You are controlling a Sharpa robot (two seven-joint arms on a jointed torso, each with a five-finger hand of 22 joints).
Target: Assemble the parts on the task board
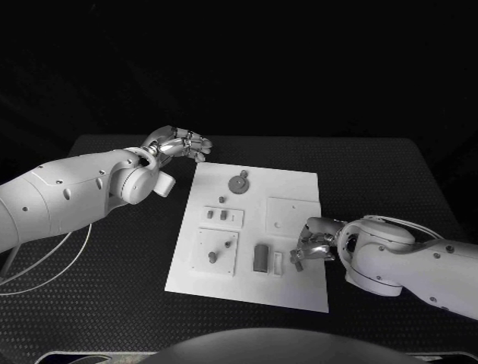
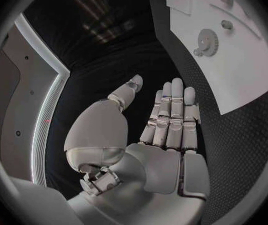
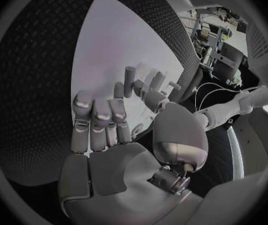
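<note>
Black table (image 1: 108, 303): left hand (image 1: 179, 144) flat-fingered beside task board (image 1: 294, 189).

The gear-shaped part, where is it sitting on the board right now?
In the head view the gear-shaped part lies near the far edge of the task board, toward the robot's left, just beyond the small parts and close to the open left hand.

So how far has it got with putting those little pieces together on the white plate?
Early on, it seems. The gear and the other small parts lie spread over the task board. The right hand is over the board's near right edge by a small peg; whether it grips it is unclear. The left hand hangs open beyond the board.
</note>
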